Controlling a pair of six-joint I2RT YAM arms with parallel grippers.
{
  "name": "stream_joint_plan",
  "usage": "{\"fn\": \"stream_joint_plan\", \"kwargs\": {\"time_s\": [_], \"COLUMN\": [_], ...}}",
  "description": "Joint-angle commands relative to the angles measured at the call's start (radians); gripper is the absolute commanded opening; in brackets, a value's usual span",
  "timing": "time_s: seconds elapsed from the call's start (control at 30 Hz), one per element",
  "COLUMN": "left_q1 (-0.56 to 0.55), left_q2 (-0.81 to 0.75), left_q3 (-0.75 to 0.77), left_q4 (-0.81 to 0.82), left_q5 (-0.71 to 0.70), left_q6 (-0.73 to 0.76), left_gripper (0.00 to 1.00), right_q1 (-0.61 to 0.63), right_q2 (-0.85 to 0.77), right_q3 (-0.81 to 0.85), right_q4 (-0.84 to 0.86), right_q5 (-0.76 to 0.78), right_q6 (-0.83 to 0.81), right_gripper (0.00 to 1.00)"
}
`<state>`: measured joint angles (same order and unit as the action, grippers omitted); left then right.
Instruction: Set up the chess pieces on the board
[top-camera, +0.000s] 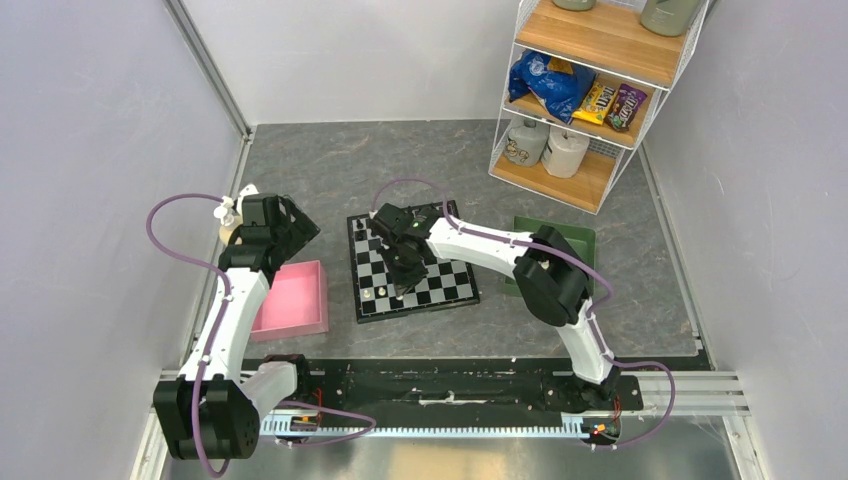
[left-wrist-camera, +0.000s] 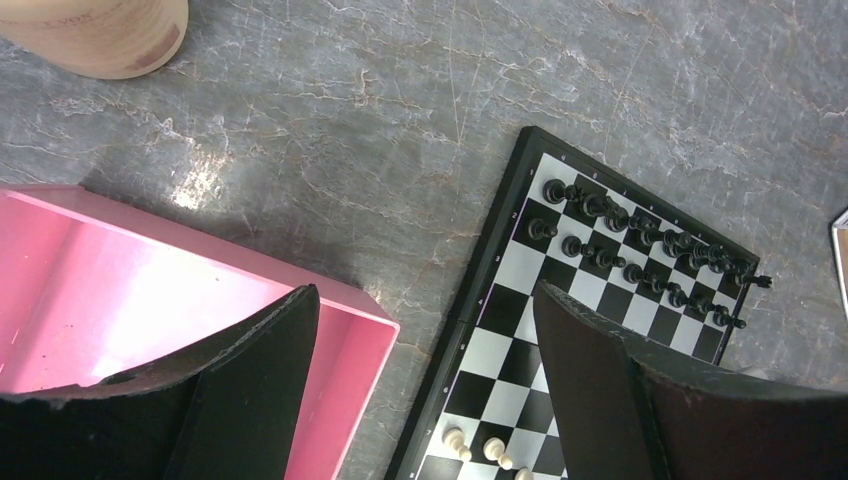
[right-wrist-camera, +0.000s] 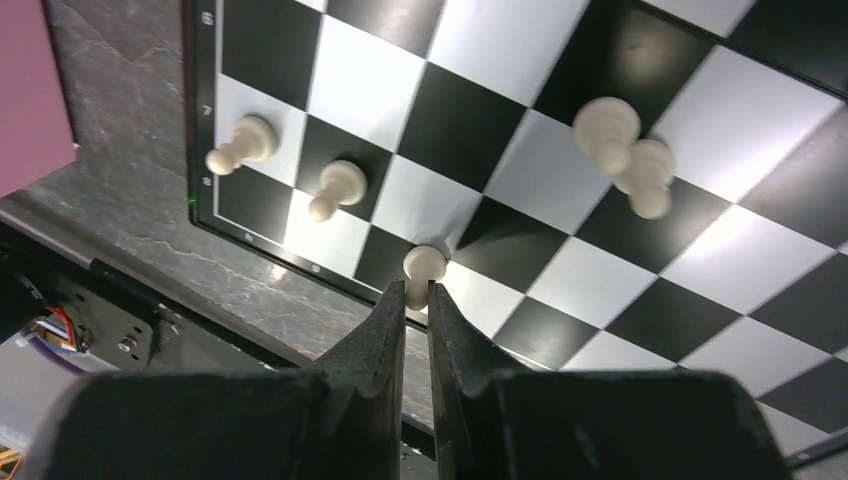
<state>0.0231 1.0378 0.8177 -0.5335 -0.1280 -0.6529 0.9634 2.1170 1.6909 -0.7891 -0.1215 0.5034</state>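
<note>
Between the right gripper's (right-wrist-camera: 417, 295) clamped tips sits a white pawn (right-wrist-camera: 424, 262), its base just past them, its axis in line with the fingers, over the board's (right-wrist-camera: 470, 110) near edge. The left gripper (left-wrist-camera: 422, 300) hangs spread, farther off, by the tray (left-wrist-camera: 120, 290)

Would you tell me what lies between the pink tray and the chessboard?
Only bare grey tabletop separates the pink tray from the board; the left wrist view shows it.

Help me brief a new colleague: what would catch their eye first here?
The right gripper pinches a white pawn at the near edge of the board. Black pieces line its far side in two rows, while the left gripper hangs open by the pink tray.
</note>
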Motion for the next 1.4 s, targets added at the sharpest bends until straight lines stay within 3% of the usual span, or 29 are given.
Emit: {"fn": "stream_joint_plan", "kwargs": {"time_s": [0.0,1.1,1.37], "left_q1": [0.005,0.005,0.004], "left_q2": [-0.005,-0.017,-0.013], "left_q3": [0.001,-0.008,-0.009], "left_q4": [0.036,0.029,0.029], "left_q5": [0.006,-0.009,-0.006], "left_q6": [0.012,0.016,0.016], "left_gripper": [0.86,0.85,0.85], "right_q1": [0.002,0.002,0.003], "right_q2": [0.033,0.086,0.068], "right_q3": [0.058,0.099,0.098], "right_q4": [0.000,0.031,0.053], "right_q5": [-0.013,0.049,0.047], "right_q6": [-0.014,-0.009,-0.015], "right_gripper": [0.18,0.22,0.27]}}
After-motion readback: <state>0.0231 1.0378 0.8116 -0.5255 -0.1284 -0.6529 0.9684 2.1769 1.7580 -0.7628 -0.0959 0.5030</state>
